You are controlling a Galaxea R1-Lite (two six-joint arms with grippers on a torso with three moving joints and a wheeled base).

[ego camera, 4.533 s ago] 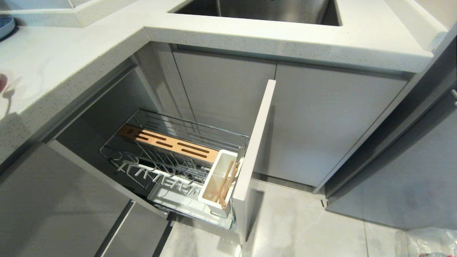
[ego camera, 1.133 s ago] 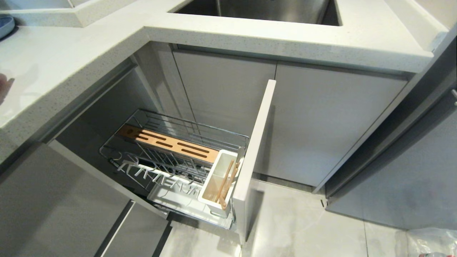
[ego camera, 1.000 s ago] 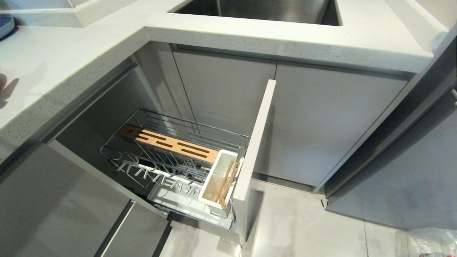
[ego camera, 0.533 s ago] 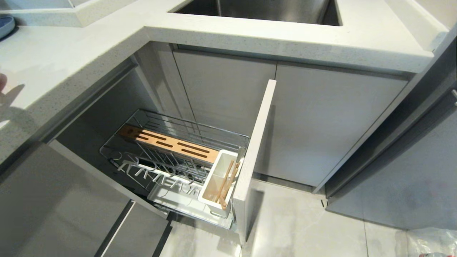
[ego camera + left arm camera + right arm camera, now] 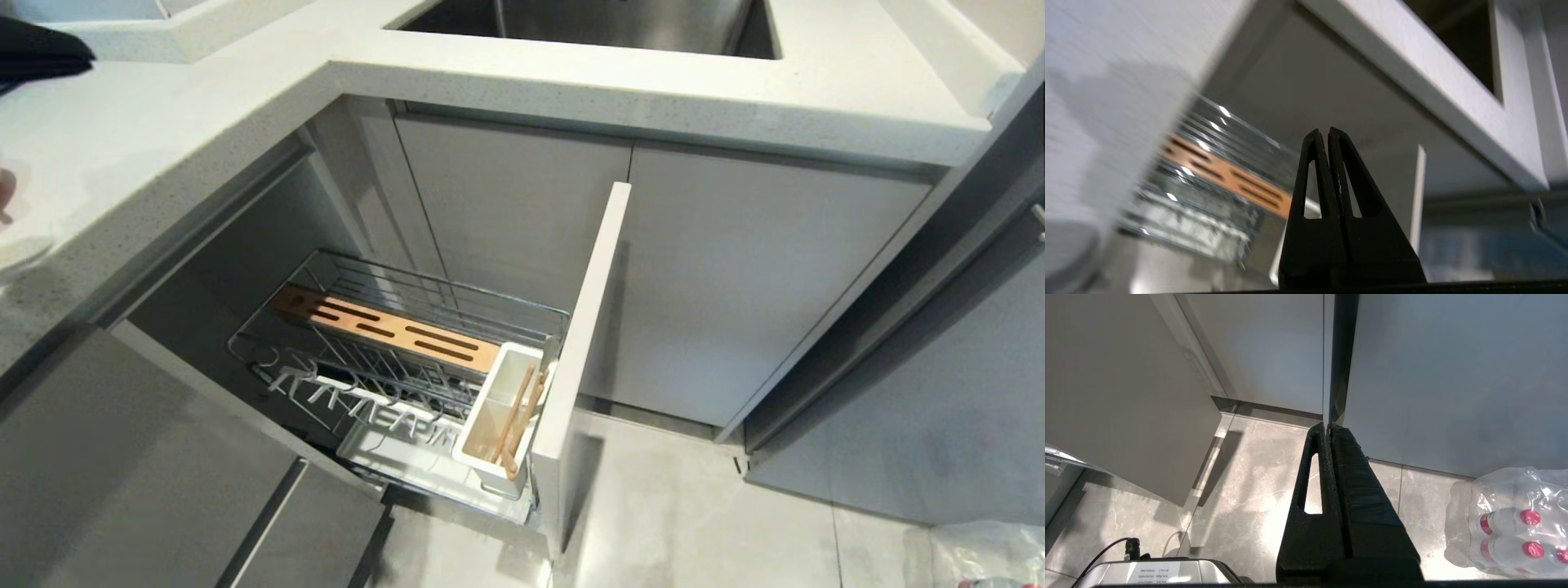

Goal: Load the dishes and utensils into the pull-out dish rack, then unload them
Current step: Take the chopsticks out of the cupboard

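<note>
The pale speckled bench (image 5: pixel 163 147) is seen wrapping the corner at left and far, with a steel sink (image 5: pixel 604 20) set into its far part. Grey cabinet doors (image 5: pixel 735 278) are seen under the sink, and pale marbled floor (image 5: pixel 694 523) lies near right. The pull-out dish rack (image 5: pixel 392 359) is drawn out from under the bench, its narrow pale front panel (image 5: pixel 584 343) standing edge-on at the right end. A slotted wooden strip (image 5: pixel 384 327) runs along the far side of the wire basket, and a white drip tray (image 5: pixel 408 465) lies underneath. A white utensil caddy (image 5: pixel 498 416) sits just beside the front panel, and the chopsticks (image 5: pixel 514 425) are leaned inside it. No bowl, plate or fork can be made out. The left gripper (image 5: pixel 1328 132) is held in the air facing the rack, its fingers pressed together on nothing. The right gripper (image 5: pixel 1327 426) is parked over the floor, fingers pressed together, near a wrapped pack of bottles (image 5: pixel 1515 522).
</note>
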